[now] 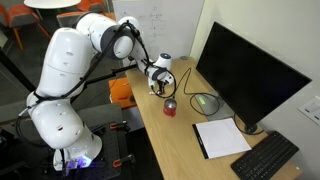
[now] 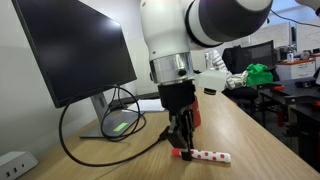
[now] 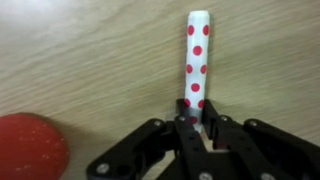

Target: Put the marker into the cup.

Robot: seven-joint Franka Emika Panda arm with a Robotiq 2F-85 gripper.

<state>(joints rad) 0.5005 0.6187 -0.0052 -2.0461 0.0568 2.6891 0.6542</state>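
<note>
The marker is a white stick with red dots. It lies flat on the wooden desk and points away from me in the wrist view. It also shows in an exterior view, lying on the desk. My gripper is shut on the marker's near end, with a finger on each side, and reaches down to desk level. The red cup sits at the lower left of the wrist view, apart from the marker. In an exterior view the cup stands on the desk just below my gripper.
A large black monitor stands along the desk's far side, with its grey base and a looping black cable in front of it. A white notepad and a black keyboard lie further along. An orange object sits beside the desk.
</note>
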